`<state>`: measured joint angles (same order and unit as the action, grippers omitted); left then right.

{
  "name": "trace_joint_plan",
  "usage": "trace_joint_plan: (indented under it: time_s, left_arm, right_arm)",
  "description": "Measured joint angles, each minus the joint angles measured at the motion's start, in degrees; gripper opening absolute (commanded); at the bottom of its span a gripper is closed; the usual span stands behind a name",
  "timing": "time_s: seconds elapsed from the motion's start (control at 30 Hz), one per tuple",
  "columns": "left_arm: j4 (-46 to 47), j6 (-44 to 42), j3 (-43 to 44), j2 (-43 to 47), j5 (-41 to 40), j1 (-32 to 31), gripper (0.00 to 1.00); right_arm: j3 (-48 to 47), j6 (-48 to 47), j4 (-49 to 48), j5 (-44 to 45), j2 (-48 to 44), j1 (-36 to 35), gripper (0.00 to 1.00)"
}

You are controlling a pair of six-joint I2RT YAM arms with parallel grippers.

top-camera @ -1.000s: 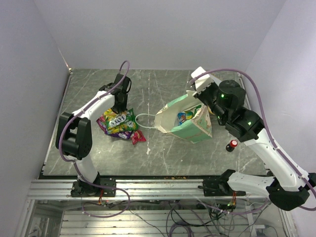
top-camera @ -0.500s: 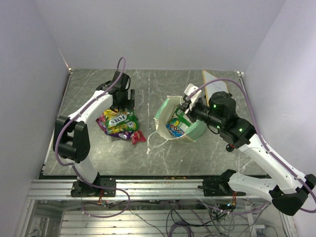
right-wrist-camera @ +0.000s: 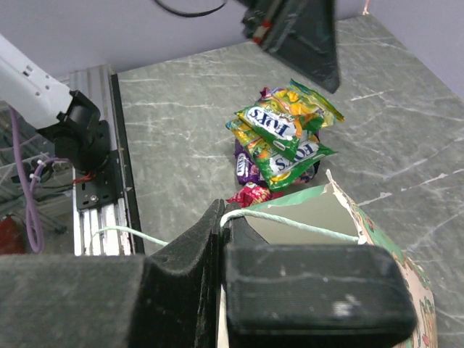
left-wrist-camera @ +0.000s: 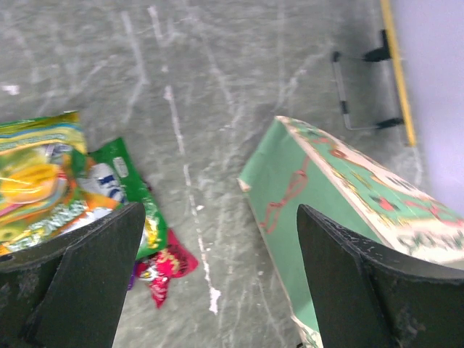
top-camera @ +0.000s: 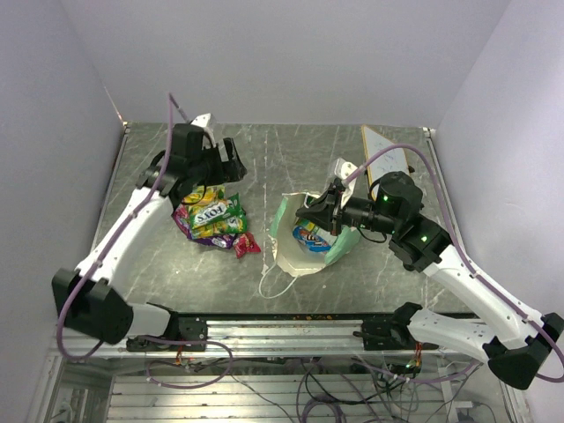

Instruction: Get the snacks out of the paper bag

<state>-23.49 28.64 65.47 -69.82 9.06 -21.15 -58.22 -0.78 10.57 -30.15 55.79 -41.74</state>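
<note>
The snacks [top-camera: 211, 220] lie in a heap of green, yellow and purple packets at the left, with a red candy [top-camera: 247, 245] at its near edge. My left gripper [top-camera: 222, 166] hangs open and empty above the heap's far side; in its wrist view [left-wrist-camera: 219, 217] the snacks [left-wrist-camera: 51, 181] are on the left and the paper bag [left-wrist-camera: 326, 196] on the right. The mint-green paper bag [top-camera: 304, 251] is tipped with its mouth toward the front left, and a blue packet [top-camera: 310, 234] shows inside. My right gripper [top-camera: 322, 210] [right-wrist-camera: 223, 217] is shut on the bag's string handle [right-wrist-camera: 290, 223].
A white board [top-camera: 384, 157] leans at the back right, its wire stand [left-wrist-camera: 362, 87] visible from the left wrist. The bag's other string loop [top-camera: 275, 280] trails on the table toward the front. The metal rail [top-camera: 282, 330] runs along the near edge.
My left gripper opened over the heap, then rose and shifted slightly toward the back. My right gripper carried the bag leftward and lower, tipping its mouth toward the front left.
</note>
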Motion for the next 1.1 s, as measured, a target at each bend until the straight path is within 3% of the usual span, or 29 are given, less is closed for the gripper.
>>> trace_joint_plan:
  time_s: [0.1,0.2,0.4,0.53,0.63,0.77,0.87,1.1]
  left_arm:
    - [5.1,0.8,-8.3,7.8,1.4,-3.2,0.96]
    - [9.5,2.5,-17.0,17.8,1.5,-7.8,0.85]
    - [14.3,4.1,-21.1,24.6,-4.1,-23.3,0.77]
    - [17.1,4.1,-21.2,23.1,-11.9,-35.7,0.61]
    - [20.8,2.8,-21.4,20.5,-20.0,-45.2,0.37]
    - [28.2,-1.0,-23.5,15.0,-29.7,-57.3,0.30]
    - [32.8,-3.5,-23.7,8.0,-33.9,-60.0,0.26]
    - [45.6,-11.3,-25.9,-4.9,-40.6,-59.6,0.23]
  right_arm:
    - [-0.1,-0.1,0.2,0.1,-0.1,0.0,0.00]
    - [-0.1,0.2,0.4,0.0,0.0,0.0,0.00]
    - [0.4,2.6,-2.6,-1.8,-0.7,0.0,0.00]
    - [2.1,4.3,-4.9,-2.6,-1.9,0.0,0.00]
    - [2.9,5.2,-5.8,-2.7,-2.4,0.0,0.00]
    - [3.0,5.7,-6.7,-2.4,-2.8,0.0,0.00]
    - [3.0,5.7,-6.7,-2.1,-3.1,0.0,0.00]
    - [3.0,5.6,-6.8,-0.7,-4.4,0.0,0.00]
